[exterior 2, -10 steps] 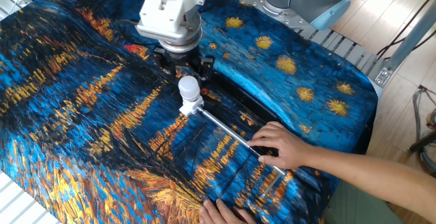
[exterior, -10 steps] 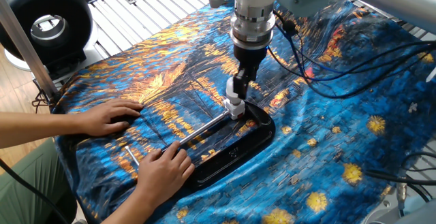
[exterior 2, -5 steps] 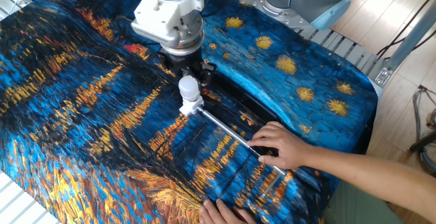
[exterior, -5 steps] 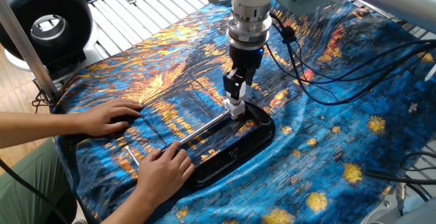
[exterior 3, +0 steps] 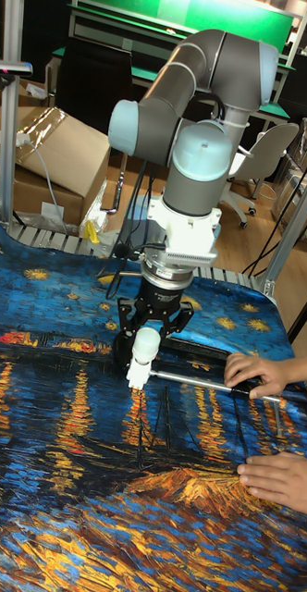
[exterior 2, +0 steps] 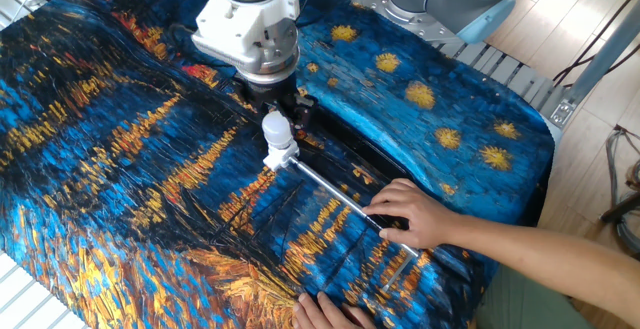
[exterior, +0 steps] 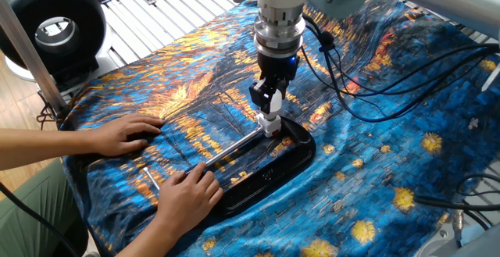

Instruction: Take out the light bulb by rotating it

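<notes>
Since a second ago we see the gripper (exterior: 269,101) has shifted a little sideways, while the bulb (exterior 2: 275,127) and the hands have stayed put. The jaws hang open, one black finger (exterior 3: 124,326) on each side of the bulb's globe with a gap showing, so nothing is gripped. The bulb stands upright between and just below the jaws, its neck seated in the white socket (exterior 2: 281,155) directly under them. From the socket a metal rod (exterior 2: 335,195) runs away from the jaws across the black open frame, which lies under and beside them on the painted cloth (exterior 2: 120,169) covering the tabletop. At the rod's far end, well apart from the jaws, one hand (exterior 2: 412,214) presses down on it; the other hand (exterior: 123,136) lies flat on the cloth, farther out still. Dark cables (exterior: 367,93) trail off behind the arm, away from the jaws.
</notes>
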Controlling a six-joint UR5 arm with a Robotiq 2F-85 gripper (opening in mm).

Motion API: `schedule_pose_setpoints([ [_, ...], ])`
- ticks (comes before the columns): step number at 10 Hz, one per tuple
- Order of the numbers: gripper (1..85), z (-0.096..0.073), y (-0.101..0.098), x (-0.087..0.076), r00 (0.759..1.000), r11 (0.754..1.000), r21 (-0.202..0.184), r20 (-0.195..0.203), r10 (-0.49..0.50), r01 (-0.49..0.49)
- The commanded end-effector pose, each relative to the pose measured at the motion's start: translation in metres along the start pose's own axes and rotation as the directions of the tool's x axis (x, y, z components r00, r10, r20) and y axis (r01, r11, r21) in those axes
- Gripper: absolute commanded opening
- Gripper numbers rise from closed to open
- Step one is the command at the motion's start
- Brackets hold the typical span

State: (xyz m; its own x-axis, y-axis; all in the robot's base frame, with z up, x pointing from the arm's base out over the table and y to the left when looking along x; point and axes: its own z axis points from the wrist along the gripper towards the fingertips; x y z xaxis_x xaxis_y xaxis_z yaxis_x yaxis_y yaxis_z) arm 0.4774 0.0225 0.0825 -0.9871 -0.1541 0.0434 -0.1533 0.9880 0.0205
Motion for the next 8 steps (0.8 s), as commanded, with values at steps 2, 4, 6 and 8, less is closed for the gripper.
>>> schedule_pose_setpoints([
  [2,49.3,0.0002,0.0049,-0.0043,0.999,0.999,-0.013,0.003,0.033,-0.033],
  [4,44.0,-0.0001,0.0066,-0.0032,0.999,0.998,-0.02,-0.001,0.055,-0.055],
  [6,40.7,-0.0009,0.0066,-0.0027,0.998,0.998,-0.02,-0.001,0.059,-0.059],
  [8,34.3,-0.0009,0.0029,-0.002,1.0,1.0,-0.006,-0.002,0.029,-0.029],
])
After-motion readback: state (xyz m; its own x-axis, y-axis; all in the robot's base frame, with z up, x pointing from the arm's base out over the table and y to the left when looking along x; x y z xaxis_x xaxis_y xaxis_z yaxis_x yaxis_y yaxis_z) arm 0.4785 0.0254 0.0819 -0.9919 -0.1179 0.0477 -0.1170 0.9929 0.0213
